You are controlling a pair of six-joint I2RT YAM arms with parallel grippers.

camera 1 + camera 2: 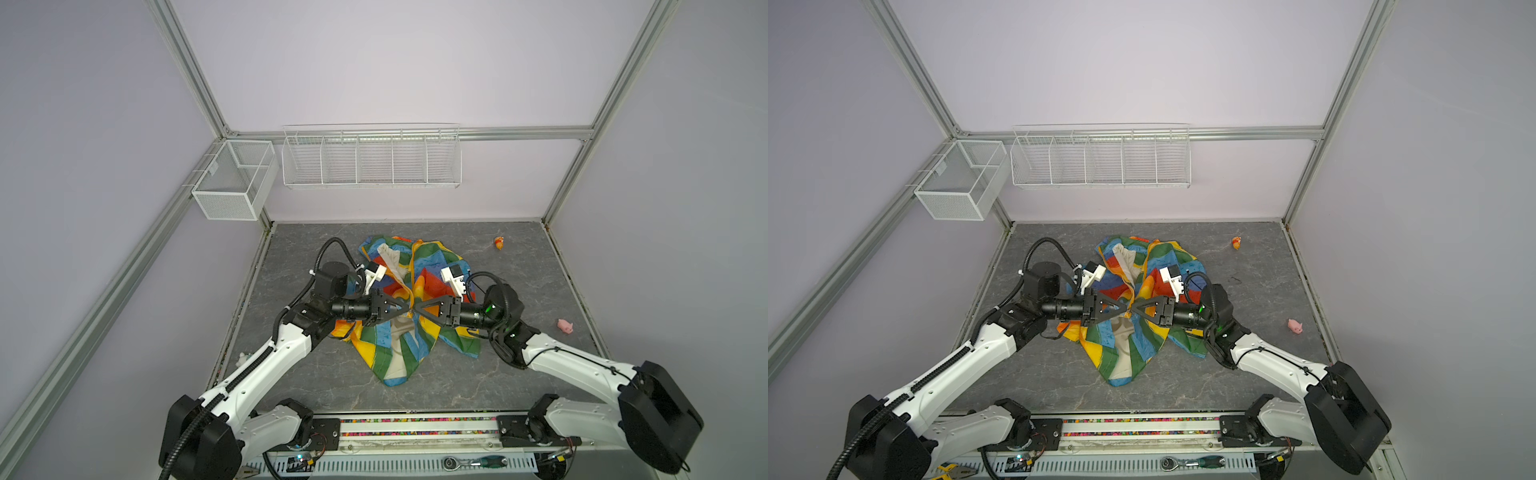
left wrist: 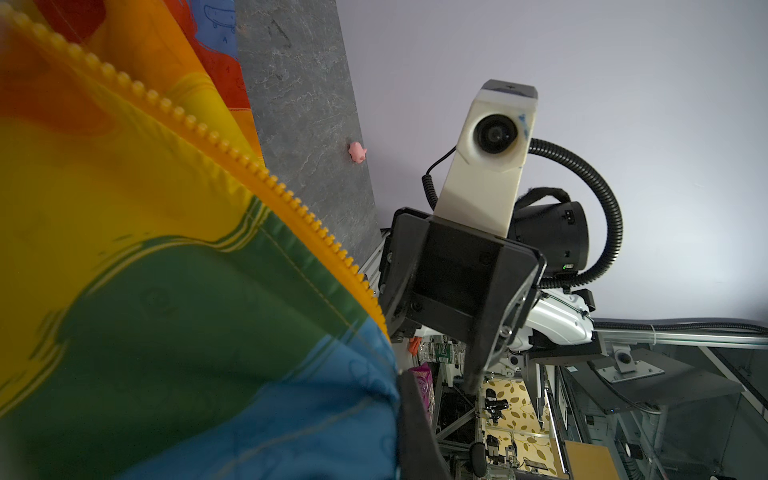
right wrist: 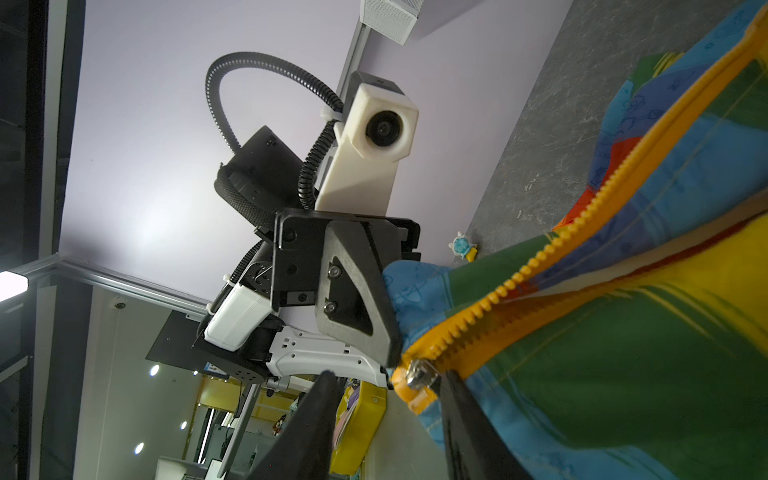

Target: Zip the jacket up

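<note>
Pinching the jacket (image 1: 395, 345), left tool (image 1: 406, 310), tips fabric-hidden, right tool (image 3: 388, 376) spread around zipper slider (image 3: 419, 374)

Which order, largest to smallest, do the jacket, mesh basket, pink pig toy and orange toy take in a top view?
1. jacket
2. mesh basket
3. pink pig toy, orange toy: too alike to rank.

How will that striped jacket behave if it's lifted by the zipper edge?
Probably floppy: the jacket lies crumpled in folds and drapes from where the left gripper pinches it. Likely light, since the fabric looks thin. Pushed, it would probably bunch, not slide.
</note>
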